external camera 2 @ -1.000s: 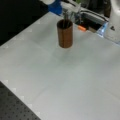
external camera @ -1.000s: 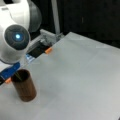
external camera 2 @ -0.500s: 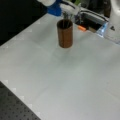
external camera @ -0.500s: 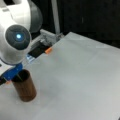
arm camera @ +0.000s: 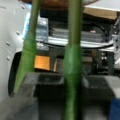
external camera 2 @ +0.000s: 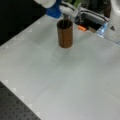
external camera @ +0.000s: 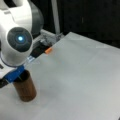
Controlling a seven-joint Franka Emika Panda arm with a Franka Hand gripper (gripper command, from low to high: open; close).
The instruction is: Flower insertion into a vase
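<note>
- The step in hand, as I judge it, is the insertion itself: the flower is being put down into the vase [external camera: 25,87], and it is not finished.
- The vase stands upright on the white table [external camera: 82,82], near the bottom left in a front view, and near the top middle in a front view [external camera 2: 65,33]. Its brown wall is straight and its inside is dark.
- The tool [external camera: 16,74], with a blue part on it, hangs directly over the mouth of the vase in both front views, very near to the rim or touching it; which of the 2 I cannot tell.
- In the wrist view, 2 green stems [arm camera: 72,62] run from the bottom edge up to the brown rim of the vase at the top edge. The one on the right is almost straight and the one on the left leans.
- In a front view a thin dark line goes down inside the mouth; it is probably a stem, but this is only my judgement.
- No blossom is visible in any view.
- The tool is clenched on the stems, though its fingers do not show clearly.
- This step calls for the stems to stay inside the rim and for the vase not to be pushed sideways, since it is light-looking and could tip.
- The arm [external camera: 18,40] bends low over the vase, its big white joint with a blue light above it and the wrist pointing down.
- A small orange thing [external camera: 48,50] lies at the table's far edge, well apart from the vase.
</note>
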